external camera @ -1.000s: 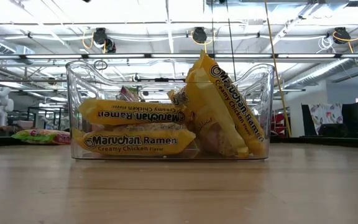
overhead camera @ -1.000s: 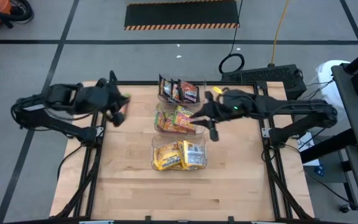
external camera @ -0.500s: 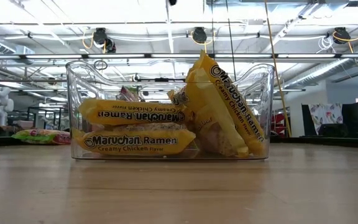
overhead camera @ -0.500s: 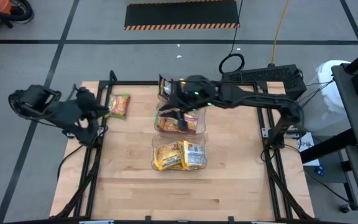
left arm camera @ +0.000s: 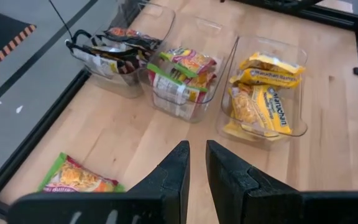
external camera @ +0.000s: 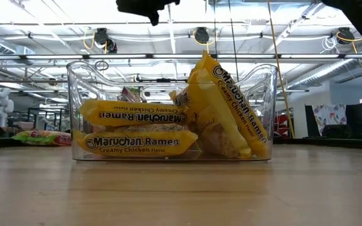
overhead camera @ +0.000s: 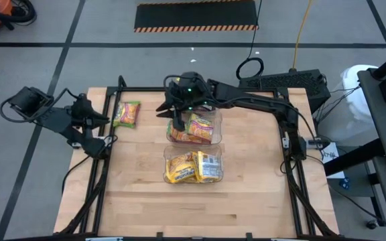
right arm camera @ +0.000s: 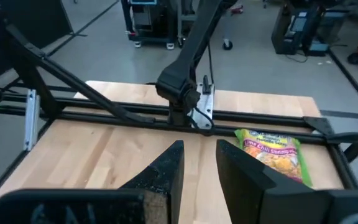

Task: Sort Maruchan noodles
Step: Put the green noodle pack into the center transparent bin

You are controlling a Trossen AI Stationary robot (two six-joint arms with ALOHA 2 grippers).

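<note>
Three clear bins stand in a row down the middle of the bench (overhead camera: 139,194). The bin nearest the front edge (overhead camera: 193,167) holds the yellow creamy-chicken packets (left arm camera: 263,102), some flat and one leaning upright against the wall in the low view. The middle bin (overhead camera: 194,128) holds the green-yellow packets (left arm camera: 182,74), and the bin at the back edge (left arm camera: 114,59) holds the dark packets (left arm camera: 120,43). One loose green-yellow packet (overhead camera: 127,114) lies flat on the bare wood near the back left corner, well apart from the bins.

The right gripper (overhead camera: 174,115) is stretched across from the right side and hangs over the left end of the middle and back bins, its fingers (right arm camera: 166,171) a narrow gap apart with nothing between them. The left gripper (overhead camera: 98,118) sits at the left edge of the bench, just beside the loose packet but not touching it; its fingers (left arm camera: 176,171) are also slightly parted and empty
</note>
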